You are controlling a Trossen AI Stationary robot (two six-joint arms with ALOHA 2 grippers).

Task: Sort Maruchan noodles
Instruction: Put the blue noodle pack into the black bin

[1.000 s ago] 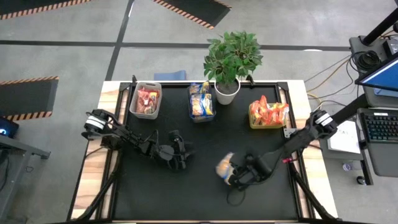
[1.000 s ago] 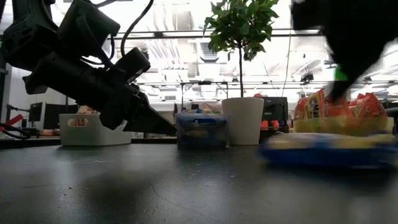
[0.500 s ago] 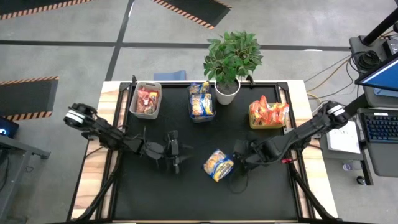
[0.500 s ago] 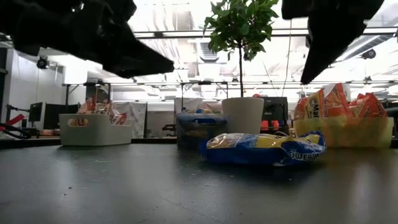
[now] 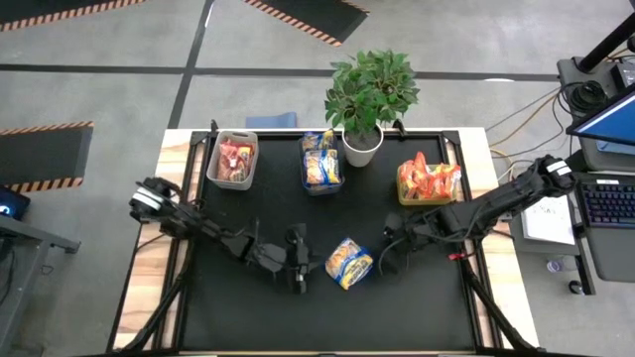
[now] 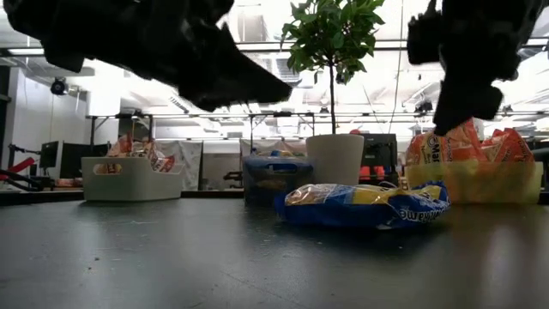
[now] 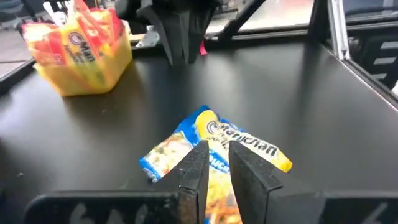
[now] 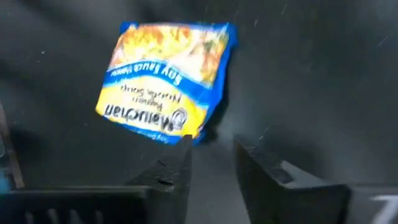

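One blue-and-yellow Maruchan noodle packet (image 5: 348, 263) lies flat on the black mat, a little right of the middle; it also shows in the low view (image 6: 360, 206). My left gripper (image 5: 300, 280) hovers just left of it, fingers shut to a thin slit (image 7: 217, 154), pointing at the packet (image 7: 245, 144) and above the table. My right gripper (image 5: 387, 263) hangs just right of the packet (image 8: 165, 81), raised off the mat, with a small gap (image 8: 212, 146) and nothing between its fingers.
Along the far edge stand a pale grey bin (image 5: 231, 159) of red-orange packets, a dark bin (image 5: 320, 164) of blue-and-yellow packets, a white plant pot (image 5: 362, 146) and a yellow-green bin (image 5: 429, 183) of orange packets. Bare mat lies near the front edge.
My right gripper has let the blue-and-yellow packet go; it dropped onto the mat and has lain still since. That gripper has risen and drawn back a little toward the right edge. My left gripper has swung toward the packet and the near edge, and its fingers have shut.
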